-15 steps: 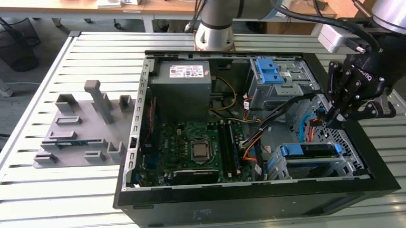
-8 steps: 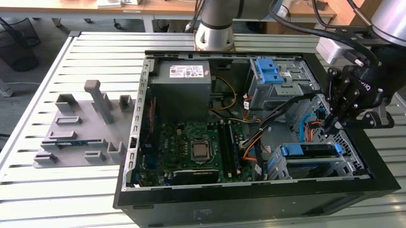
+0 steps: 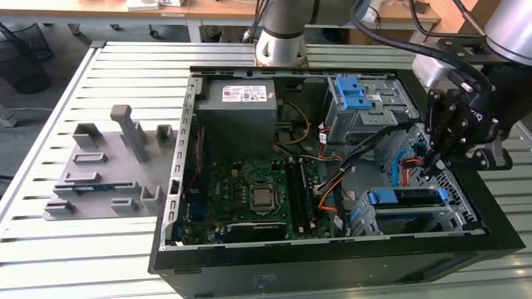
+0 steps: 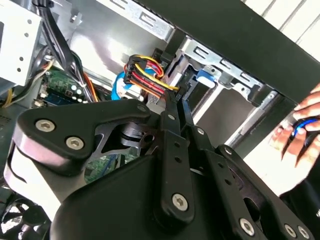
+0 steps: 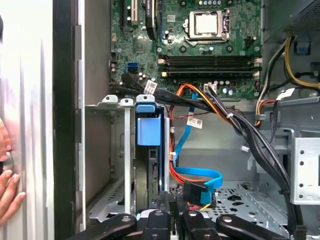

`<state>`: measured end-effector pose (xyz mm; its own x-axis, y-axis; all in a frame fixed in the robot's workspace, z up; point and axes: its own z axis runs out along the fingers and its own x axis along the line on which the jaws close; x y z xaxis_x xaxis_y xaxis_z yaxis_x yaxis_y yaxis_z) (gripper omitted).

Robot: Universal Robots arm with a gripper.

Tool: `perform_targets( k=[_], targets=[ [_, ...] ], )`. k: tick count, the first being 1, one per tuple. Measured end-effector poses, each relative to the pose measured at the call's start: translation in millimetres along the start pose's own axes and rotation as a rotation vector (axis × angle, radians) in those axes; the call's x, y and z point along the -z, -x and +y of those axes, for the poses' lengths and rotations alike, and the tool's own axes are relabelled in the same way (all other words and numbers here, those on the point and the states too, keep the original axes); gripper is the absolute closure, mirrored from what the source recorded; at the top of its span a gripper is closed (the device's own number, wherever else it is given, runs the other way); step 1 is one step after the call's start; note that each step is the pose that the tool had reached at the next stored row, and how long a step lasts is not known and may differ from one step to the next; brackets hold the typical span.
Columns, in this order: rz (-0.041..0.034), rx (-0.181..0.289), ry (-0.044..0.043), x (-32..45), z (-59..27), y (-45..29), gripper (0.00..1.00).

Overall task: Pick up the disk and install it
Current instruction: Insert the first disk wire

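The disk (image 3: pixel 407 198) sits on edge in the drive cage (image 3: pixel 432 218) at the front corner of the open computer case (image 3: pixel 332 261), its blue carrier frame facing up. In the first wrist view the disk (image 5: pixel 148 150) stands in its slot between the cage's metal walls, blue handle uppermost. The gripper (image 3: pixel 434 167) hangs just above and beside the disk, near the case's edge on the exterior view's right. Its fingers (image 5: pixel 172 212) are closed on a cable connector, just at the disk's end, next to the blue and orange cables (image 5: pixel 197 177). A person's hand (image 5: pixel 9 187) rests on the tabletop (image 3: pixel 99 261) outside the case.
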<state>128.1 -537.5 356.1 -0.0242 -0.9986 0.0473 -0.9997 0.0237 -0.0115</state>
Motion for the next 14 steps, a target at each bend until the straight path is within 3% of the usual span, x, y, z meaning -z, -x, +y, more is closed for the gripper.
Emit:
perform_targets(
  k=[2, 14],
  targets=[
    [-0.0044, 0.000, -0.0023, -1.6, 0.6, -3.0, 0.84],
    [-0.0042, -0.009, -0.0042, -11.5, 3.3, -8.2, 0.84]
  ],
)
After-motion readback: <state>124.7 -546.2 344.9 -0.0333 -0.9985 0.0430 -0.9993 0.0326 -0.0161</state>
